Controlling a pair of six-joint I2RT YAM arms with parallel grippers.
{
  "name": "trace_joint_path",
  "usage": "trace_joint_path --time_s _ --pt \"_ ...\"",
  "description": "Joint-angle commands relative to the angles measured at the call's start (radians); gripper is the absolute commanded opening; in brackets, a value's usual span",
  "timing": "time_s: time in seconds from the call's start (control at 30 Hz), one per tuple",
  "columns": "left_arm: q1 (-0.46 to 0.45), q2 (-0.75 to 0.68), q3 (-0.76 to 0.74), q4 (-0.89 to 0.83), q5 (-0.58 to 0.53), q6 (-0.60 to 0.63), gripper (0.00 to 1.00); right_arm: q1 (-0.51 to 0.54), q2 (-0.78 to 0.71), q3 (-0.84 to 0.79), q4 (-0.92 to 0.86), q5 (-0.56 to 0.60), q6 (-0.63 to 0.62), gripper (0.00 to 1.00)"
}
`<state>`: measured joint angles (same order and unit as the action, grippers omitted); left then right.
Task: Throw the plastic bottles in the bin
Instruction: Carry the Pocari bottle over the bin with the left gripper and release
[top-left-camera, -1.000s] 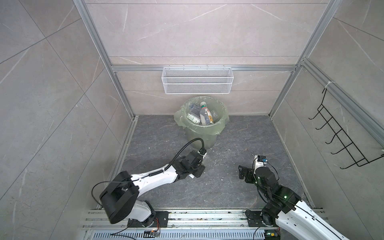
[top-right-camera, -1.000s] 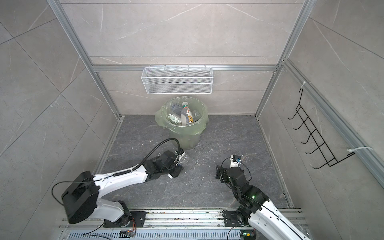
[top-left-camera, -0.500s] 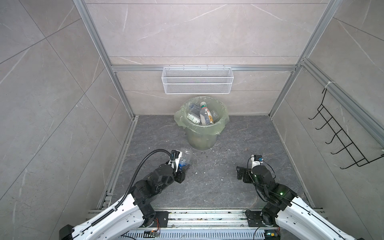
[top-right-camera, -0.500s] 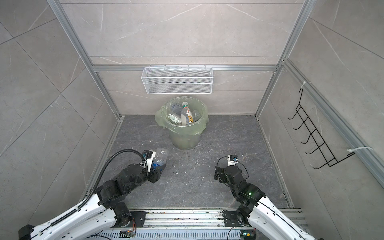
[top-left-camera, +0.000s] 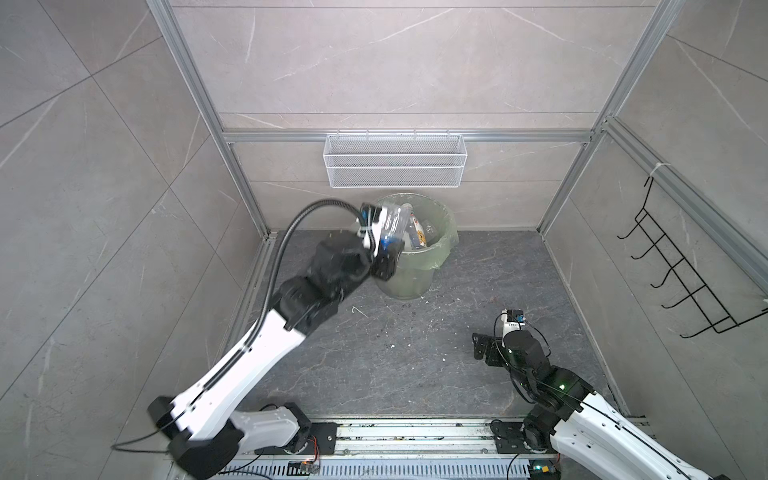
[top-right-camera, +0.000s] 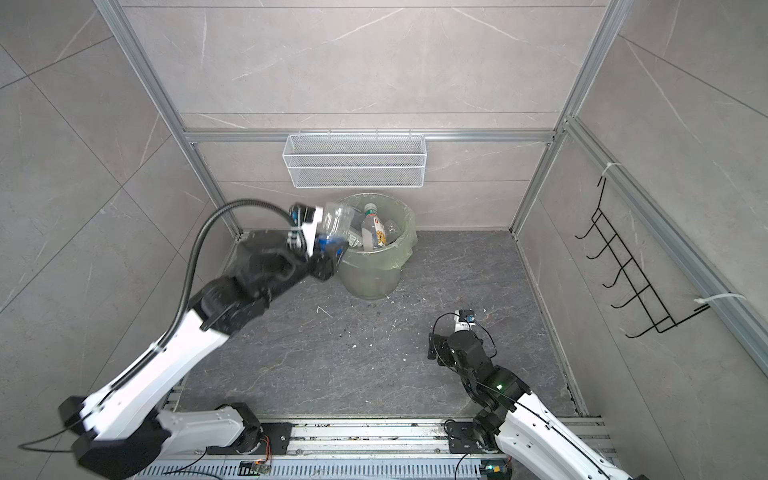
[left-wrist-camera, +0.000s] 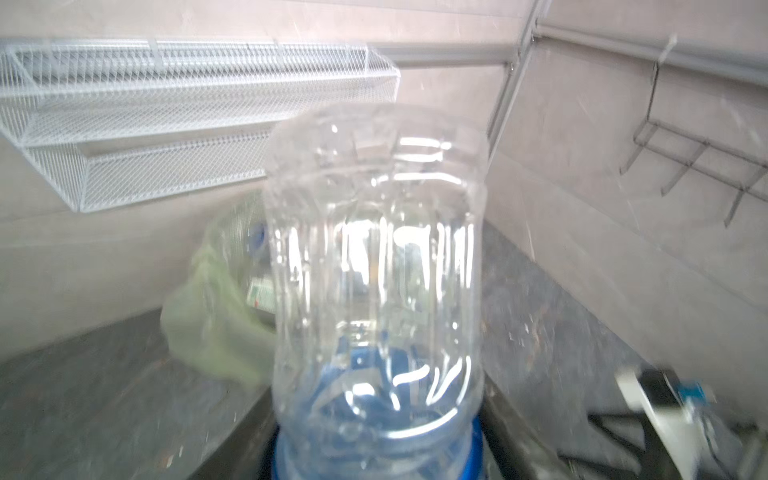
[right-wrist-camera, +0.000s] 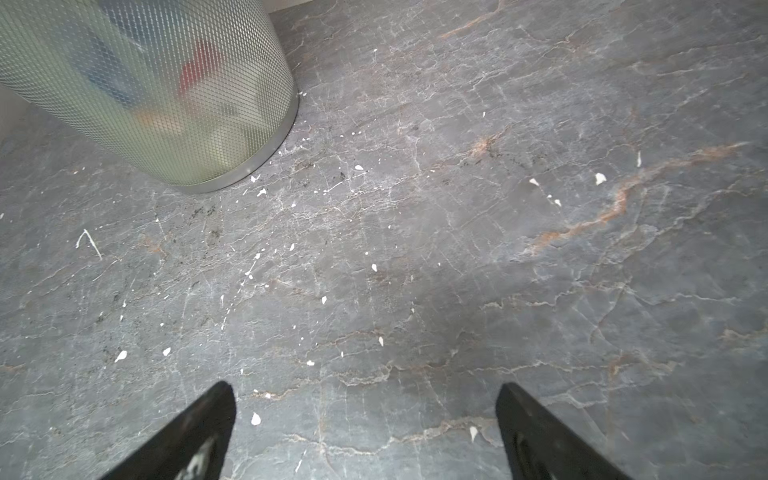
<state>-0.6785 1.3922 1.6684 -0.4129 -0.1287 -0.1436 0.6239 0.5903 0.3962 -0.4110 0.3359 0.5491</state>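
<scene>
- Progress, judged from how things lie: nearly done. One clear bottle (top-left-camera: 392, 224) is up at the left rim of the bin (top-left-camera: 415, 272). Several bottles (top-right-camera: 371, 230) already lie inside the bin. No other bottle shows on the worktop (top-left-camera: 415, 365) in both top views.
- Left tool (top-left-camera: 384, 251) is raised just beside that rim with the clear bottle at its tip. The jaws clamp it.
- Long axis of the clear bottle runs from the tool toward the far side, leaning slightly right over the bin's mouth. Its ribbed base leads, the blue-labelled end sits back at the tool, and the cap is hidden.
- Remaining work, by my reading: this one bottle has to clear the rim and drop in.
- Right tool (right-wrist-camera: 365, 395) hovers low over bare worktop at the near right, jaws wide apart, holding nothing.
</scene>
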Motion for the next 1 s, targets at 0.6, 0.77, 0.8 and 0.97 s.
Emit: trace_joint_path --time_s 0.6,0.77,0.8,0.97 --pt "0.146 -0.13 -0.171 0.185 0.124 -0.055 1.0 -0.003 -0.012 0.006 0.02 -0.003 -0.021 1.0" --pt "0.157 -0.184 -0.301 0.166 0.102 -0.079 1.0 -0.003 0.032 0.027 0.024 -0.005 -0.028 1.0" --pt "0.16 -0.199 -0.335 0.167 0.098 -0.084 1.0 -0.003 0.044 0.031 0.029 -0.005 -0.031 1.0" --pt "0.179 -0.266 -0.47 0.171 0.076 -0.127 1.0 -0.003 0.124 0.087 0.076 0.02 -0.05 1.0"
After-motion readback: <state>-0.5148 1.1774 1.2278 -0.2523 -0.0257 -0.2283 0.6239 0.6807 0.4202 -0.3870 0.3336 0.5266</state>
